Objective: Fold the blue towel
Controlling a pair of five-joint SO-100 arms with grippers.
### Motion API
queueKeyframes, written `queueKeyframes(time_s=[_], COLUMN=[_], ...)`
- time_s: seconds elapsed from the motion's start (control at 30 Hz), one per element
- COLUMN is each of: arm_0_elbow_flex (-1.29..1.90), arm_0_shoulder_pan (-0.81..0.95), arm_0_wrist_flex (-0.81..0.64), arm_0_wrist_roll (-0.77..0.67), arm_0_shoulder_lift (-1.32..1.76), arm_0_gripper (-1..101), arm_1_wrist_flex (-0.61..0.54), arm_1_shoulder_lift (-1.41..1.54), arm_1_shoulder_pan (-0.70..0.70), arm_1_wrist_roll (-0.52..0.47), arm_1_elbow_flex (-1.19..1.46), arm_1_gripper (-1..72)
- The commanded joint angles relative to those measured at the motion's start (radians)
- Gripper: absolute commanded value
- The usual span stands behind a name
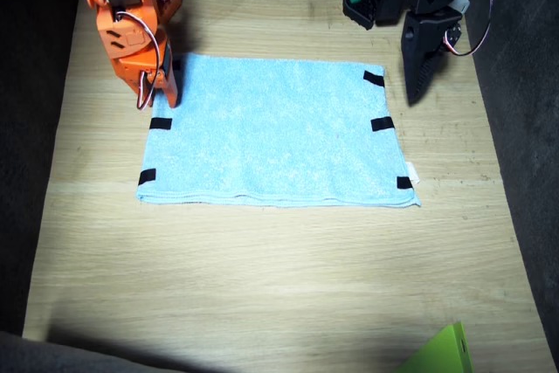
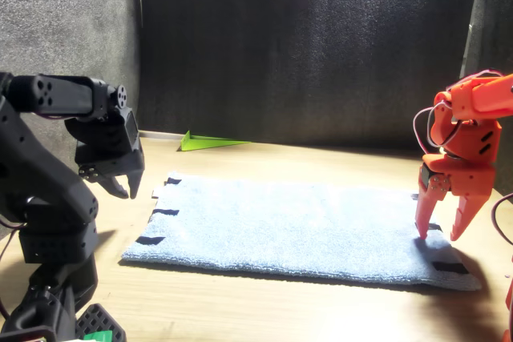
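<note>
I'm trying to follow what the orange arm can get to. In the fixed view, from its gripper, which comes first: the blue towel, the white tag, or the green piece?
1. The blue towel: its corner lies right at the right gripper.
2. The white tag: on the towel's opposite edge.
3. The lime-green piece: at the table's near corner, farthest.

The tabletop (image 1: pixel 262 277) is light wood with thin lines running across it. Dark grey walls (image 2: pixel 321 46) that look soft, maybe felt, stand around it. Bright light shines on the middle of the wood, and the near edge lies in shadow.
</note>
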Motion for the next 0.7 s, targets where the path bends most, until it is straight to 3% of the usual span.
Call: queueKeyframes(time_s=[0.0, 0.1, 0.3, 0.33, 0.43, 0.67], arm_0_elbow_flex=[0.003, 0.003, 0.006, 0.008, 0.009, 0.014], arm_0_shoulder_pan=[0.011, 0.009, 0.014, 0.014, 0.015, 0.014], arm_0_wrist_flex=[0.011, 0.011, 0.012, 0.014, 0.014, 0.009], arm_0_wrist_roll=[0.021, 0.023, 0.028, 0.029, 0.032, 0.034], arm_0_shoulder_lift=[0.037, 0.035, 0.043, 0.043, 0.040, 0.034], arm_0_gripper=[6, 6, 6, 6, 6, 6], arm_1_wrist_flex=[-0.008, -0.008, 0.005, 0.008, 0.000, -0.054], arm_1_shoulder_lift=[0.035, 0.015, 0.034, 0.032, 0.034, 0.106], arm_1_shoulder_pan=[0.012, 0.015, 0.049, 0.058, 0.060, 0.021], arm_1_wrist_roll=[-0.014, -0.015, -0.028, -0.031, -0.029, -0.041], arm_1_elbow_flex=[0.018, 0.012, 0.012, 0.011, 0.008, 0.006], arm_1_gripper=[7.1, 1.0, 0.1, 1.1, 14.0, 15.2])
